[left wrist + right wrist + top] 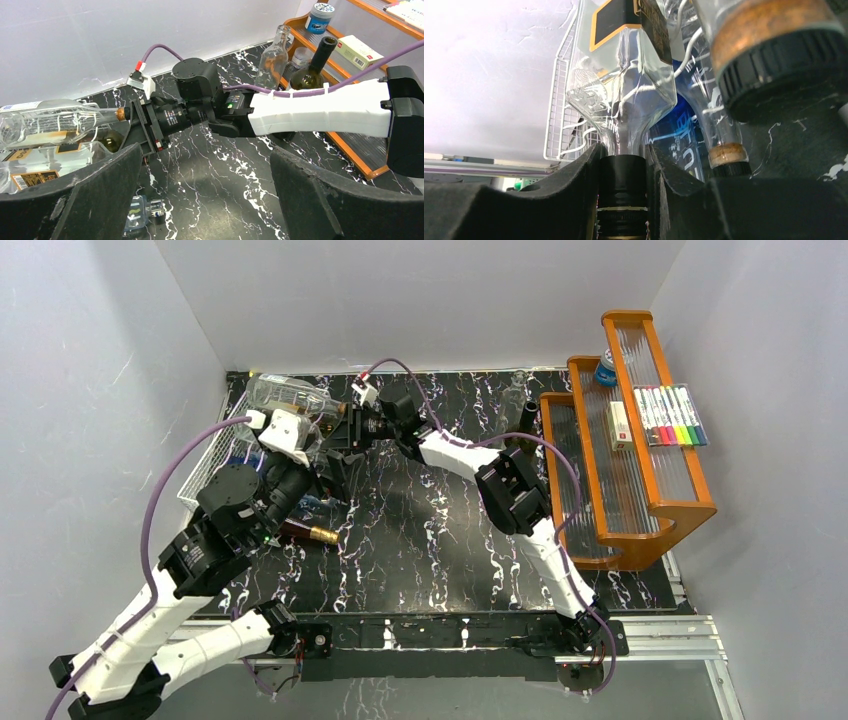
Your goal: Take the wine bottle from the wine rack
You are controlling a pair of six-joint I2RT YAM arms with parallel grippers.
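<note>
The white wire-grid wine rack (212, 458) stands at the table's left and holds several bottles lying down. My right gripper (338, 433) reaches into its open side. In the right wrist view it (622, 162) is shut on the black-capped neck (622, 187) of a clear bottle with a black and gold label (624, 95), which lies against the rack's wires (558, 115). A second clear bottle with a cork-coloured collar (769, 35) and a blue bottle (674, 135) lie beside it. My left gripper (205, 195) is open and empty above the table, just in front of the rack (325, 472).
A dark bottle with a gold cap (305, 533) lies at the rack's near end. A small blue bottle (137, 212) lies in the rack, its neck sticking out of the open side. A green bottle (312, 70) and a clear bottle (272, 60) stand upright beside the orange tiered shelf (640, 510).
</note>
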